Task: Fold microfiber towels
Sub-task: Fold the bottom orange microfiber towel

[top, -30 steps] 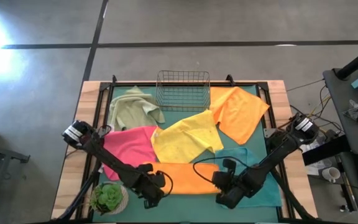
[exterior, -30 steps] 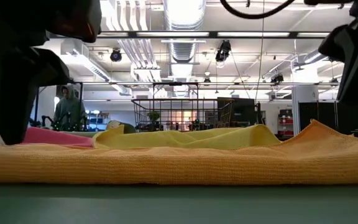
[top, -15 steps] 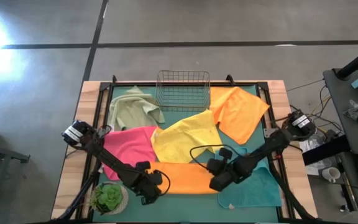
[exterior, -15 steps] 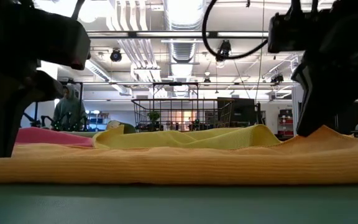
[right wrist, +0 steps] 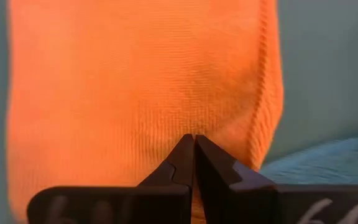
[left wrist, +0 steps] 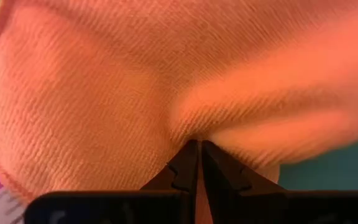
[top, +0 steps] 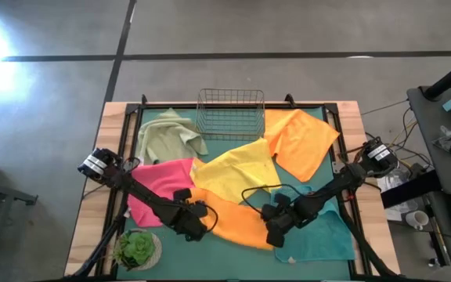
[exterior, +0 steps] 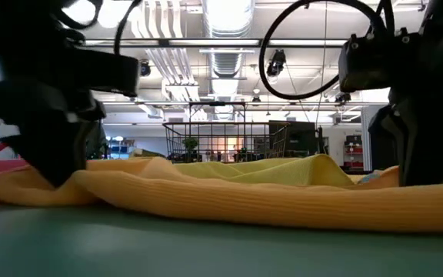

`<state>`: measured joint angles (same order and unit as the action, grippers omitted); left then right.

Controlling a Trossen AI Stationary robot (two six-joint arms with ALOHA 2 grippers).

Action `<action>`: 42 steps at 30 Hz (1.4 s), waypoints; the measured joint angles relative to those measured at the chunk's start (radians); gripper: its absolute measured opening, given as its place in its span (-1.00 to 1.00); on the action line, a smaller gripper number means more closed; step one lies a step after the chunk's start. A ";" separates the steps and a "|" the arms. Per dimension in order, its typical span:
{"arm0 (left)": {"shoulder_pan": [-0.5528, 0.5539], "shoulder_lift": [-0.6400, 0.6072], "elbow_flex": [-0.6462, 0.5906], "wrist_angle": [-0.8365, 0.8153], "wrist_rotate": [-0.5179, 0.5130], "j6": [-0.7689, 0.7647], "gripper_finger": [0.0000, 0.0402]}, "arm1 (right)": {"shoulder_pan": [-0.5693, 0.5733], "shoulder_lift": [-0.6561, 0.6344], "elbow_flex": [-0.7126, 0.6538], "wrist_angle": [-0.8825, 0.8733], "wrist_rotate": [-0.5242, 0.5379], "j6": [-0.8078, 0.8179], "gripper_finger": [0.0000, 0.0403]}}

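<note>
The table (top: 84, 235) has wooden edges and carries a dark-green mat (top: 233, 262); beyond it the high view shows bare grey floor, and the low view looks into a hall with ceiling ducts and strip lights. The left gripper (top: 196, 227) and right gripper (top: 271, 229) sit low over the near part of the mat, each with its fingers pressed together on an edge of the near orange towel (top: 233, 223), which bunches in a ridge between them; both wrist views show the closed fingertips pinching orange cloth. In the low view that towel shows past both grippers, and most of the cloths behind it are cut off by its ridge. Just beyond the grippers lies the yellow towel (top: 233, 174), with the pink towel (top: 159, 184) beyond the left gripper and under its arm. The teal towel (top: 323, 235) lies beside the right gripper, partly under that arm. Farther off are the second orange towel (top: 304, 141) and the crumpled sage towel (top: 167, 137). Between those two stands a wire basket (top: 230, 111), with nothing visible in it. A small green plant (top: 137, 248) sits at the table's near corner, beside the left gripper.
</note>
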<state>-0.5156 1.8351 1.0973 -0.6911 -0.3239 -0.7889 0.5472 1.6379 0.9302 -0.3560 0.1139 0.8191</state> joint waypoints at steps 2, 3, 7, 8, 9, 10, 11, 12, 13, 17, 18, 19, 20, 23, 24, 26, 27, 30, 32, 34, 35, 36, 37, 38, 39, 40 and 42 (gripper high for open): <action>0.022 0.000 -0.002 0.000 -0.004 0.032 -0.95 | 0.000 0.000 0.000 0.035 -0.033 0.000 -0.96; 0.032 0.000 -0.002 0.000 -0.004 0.045 -0.95 | 0.000 0.000 0.000 0.056 -0.047 0.000 -0.96; 0.064 -0.005 0.008 -0.007 0.004 0.070 -0.95 | 0.000 0.000 0.007 0.115 -0.070 -0.014 -0.96; 0.065 -0.012 0.012 -0.008 0.012 0.071 -0.95 | 0.000 -0.001 0.012 0.114 -0.070 -0.019 -0.96; 0.065 -0.020 0.016 -0.008 0.019 0.071 -0.95 | 0.000 -0.005 0.015 0.112 -0.070 -0.020 -0.96; 0.066 -0.031 0.021 -0.005 0.025 0.072 -0.95 | 0.000 -0.009 0.018 0.105 -0.069 -0.019 -0.96; 0.066 -0.043 0.028 -0.005 0.027 0.071 -0.95 | 0.000 -0.015 0.021 0.099 -0.069 -0.020 -0.96; 0.064 -0.059 0.032 0.000 0.028 0.072 -0.95 | 0.001 -0.024 0.023 0.090 -0.064 -0.021 -0.96; 0.060 -0.074 0.034 0.000 0.031 0.071 -0.95 | 0.002 -0.034 0.024 0.079 -0.061 -0.025 -0.96; 0.049 -0.138 0.034 0.001 0.055 0.065 -0.95 | 0.011 -0.091 0.027 0.042 -0.034 -0.032 -0.96; 0.044 -0.157 0.034 0.003 0.060 0.065 -0.95 | 0.014 -0.111 0.027 0.032 -0.016 -0.032 -0.96; 0.040 -0.175 0.034 0.011 0.061 0.065 -0.95 | 0.020 -0.131 0.027 0.021 0.004 -0.032 -0.96; 0.037 -0.191 0.034 0.033 0.061 0.065 -0.95 | 0.026 -0.153 0.027 0.006 0.029 -0.030 -0.96; 0.028 -0.214 0.035 0.189 0.062 0.082 -0.95 | 0.036 -0.223 0.027 -0.033 0.100 -0.027 -0.96; 0.028 -0.215 0.035 0.265 0.062 0.103 -0.95 | 0.037 -0.244 0.027 -0.045 0.122 -0.025 -0.96; 0.024 -0.209 0.036 0.429 0.062 0.170 -0.95 | 0.037 -0.280 0.027 -0.065 0.158 -0.019 -0.96; 0.023 -0.201 0.037 0.503 0.062 0.203 -0.95 | 0.037 -0.295 0.027 -0.065 0.172 -0.019 -0.96; 0.025 -0.164 0.040 0.641 0.031 0.252 -0.95 | 0.037 -0.330 0.026 -0.069 0.201 -0.024 -0.96; 0.032 -0.134 0.051 0.677 -0.008 0.255 -0.95 | 0.037 -0.343 0.026 -0.072 0.203 -0.025 -0.96; 0.042 -0.095 0.071 0.709 -0.031 0.255 -0.95 | 0.037 -0.344 0.026 -0.082 0.205 -0.025 -0.96; 0.046 -0.073 0.083 0.727 -0.032 0.257 -0.95 | 0.037 -0.343 0.026 -0.086 0.206 -0.025 -0.96; 0.049 -0.050 0.095 0.744 -0.033 0.264 -0.95 | 0.037 -0.343 0.026 -0.091 0.208 -0.025 -0.96; 0.051 -0.024 0.111 0.760 -0.033 0.278 -0.95 | 0.037 -0.340 0.026 -0.091 0.209 -0.024 -0.96; 0.051 0.000 0.128 0.769 -0.032 0.296 -0.95 | 0.037 -0.337 0.026 -0.088 0.210 -0.021 -0.96; 0.050 0.022 0.147 0.767 -0.032 0.312 -0.95 | 0.037 -0.335 0.026 -0.093 0.210 -0.018 -0.96; 0.050 0.045 0.167 0.761 -0.031 0.324 -0.95 | 0.037 -0.333 0.026 -0.102 0.210 -0.018 -0.96; 0.050 0.086 0.198 0.763 -0.031 0.328 -0.95 | 0.037 -0.330 0.026 -0.116 0.210 -0.014 -0.96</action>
<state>-0.4660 1.9215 1.2957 0.0718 -0.3546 -0.4604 0.5846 1.3075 0.9562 -0.4716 0.3241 0.8050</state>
